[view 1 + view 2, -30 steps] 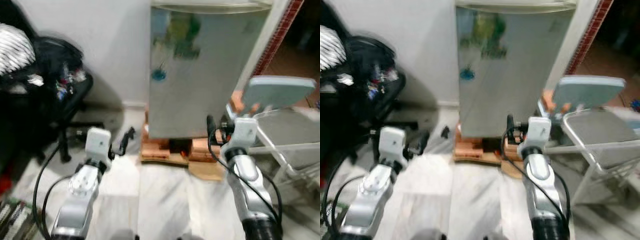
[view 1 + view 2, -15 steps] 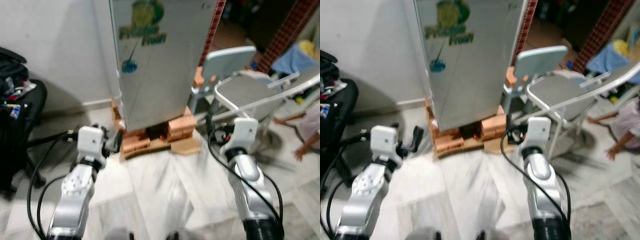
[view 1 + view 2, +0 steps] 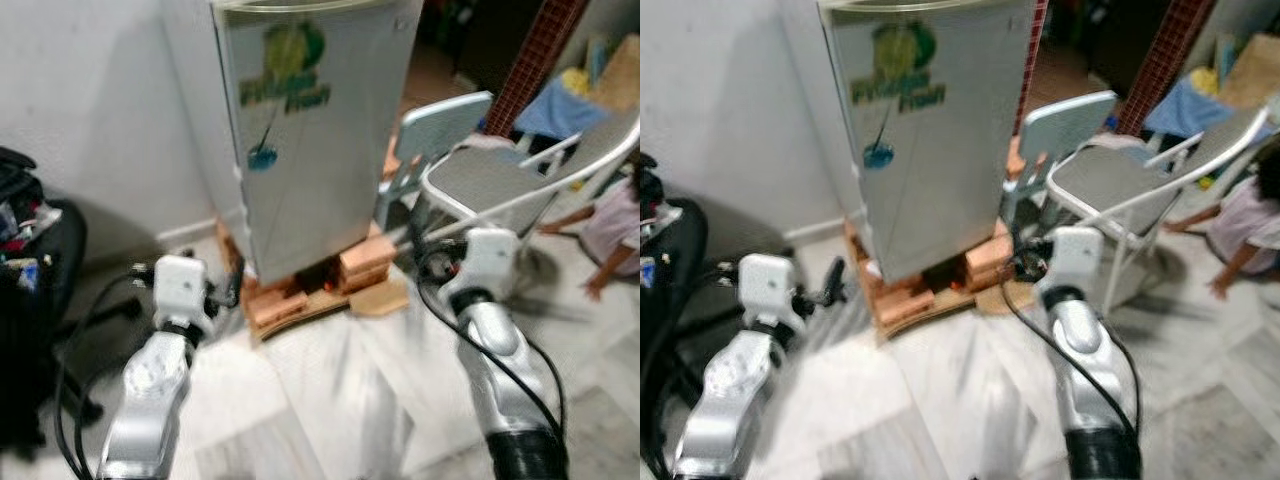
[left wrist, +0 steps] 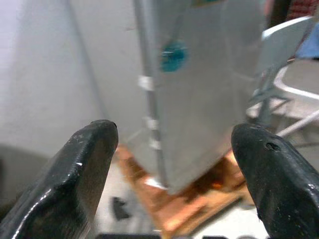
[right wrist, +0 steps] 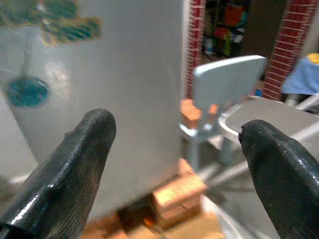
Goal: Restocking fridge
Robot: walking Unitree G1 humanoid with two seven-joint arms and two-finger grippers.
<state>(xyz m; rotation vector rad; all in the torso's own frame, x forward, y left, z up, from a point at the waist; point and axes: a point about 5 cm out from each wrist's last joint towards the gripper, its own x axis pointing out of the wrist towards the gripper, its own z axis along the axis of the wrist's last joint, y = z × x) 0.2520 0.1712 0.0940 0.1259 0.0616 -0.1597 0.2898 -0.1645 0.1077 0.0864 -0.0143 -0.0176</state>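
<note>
A small silver fridge (image 3: pixel 310 140) with its door closed stands ahead on a stack of bricks (image 3: pixel 300 290). Green and blue stickers (image 3: pixel 285 85) mark its door. My left gripper (image 4: pixel 174 174) is raised in front of me, open and empty, with its fingers (image 4: pixel 87 174) pointing at the fridge's left edge. Held up toward the fridge's right side, my right gripper (image 5: pixel 179 179) is also open and empty, its fingers (image 5: pixel 70 174) spread wide. Both stay well short of the fridge.
A pale blue chair (image 3: pixel 440 125) and a metal folding chair (image 3: pixel 500 185) stand right of the fridge. A person (image 3: pixel 610 230) sits low at the far right. A black office chair with clutter (image 3: pixel 30 260) is at the left. White marble floor (image 3: pixel 330 400) lies between me and the fridge.
The camera has swung and shifted: the fridge now sits left of centre and the person shows at the right. Both arms keep the same raised pose with fingers apart.
</note>
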